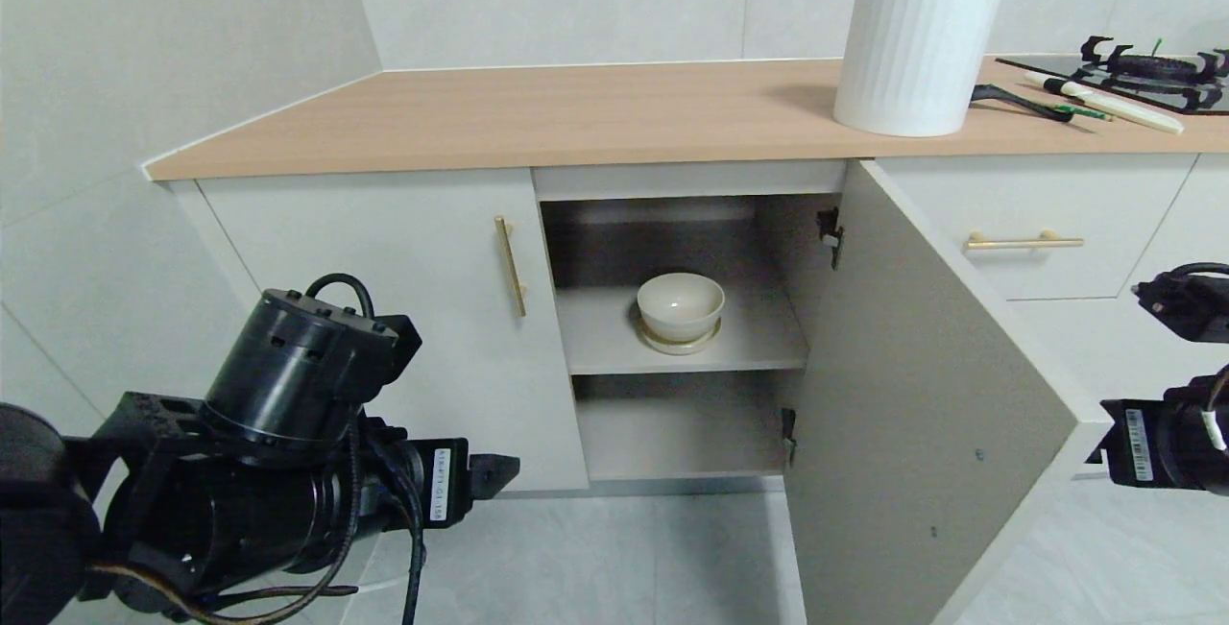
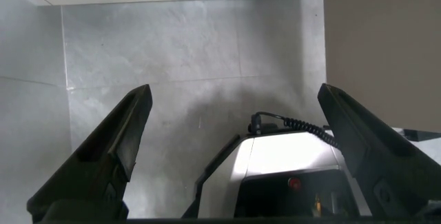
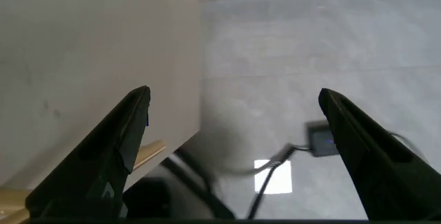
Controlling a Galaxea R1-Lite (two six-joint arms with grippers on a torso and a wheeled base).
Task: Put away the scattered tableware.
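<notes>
Left gripper: jaws spread wide, nothing between them but floor tile. Right gripper: likewise wide open and empty. The bowl sits on a small plate on the upper shelf of the open cupboard, well ahead of and above the left jaws and well apart from both grippers, so that piece looks put away. Utensils lie on the counter, far above and beyond the right jaws, close to a tall white vase. Likely risks: the open door stands just beside the right jaws, and a careless swing could knock it or catch a finger on its edge; a reach for the utensils passes close to the vase, which looks easy to tip; a hard shove on the door could rattle the bowl on its plate. The head view gives the bowl, shelf and counter. The wrist views give the spread of the jaws — and, on the right, the door face close alongside one finger.
</notes>
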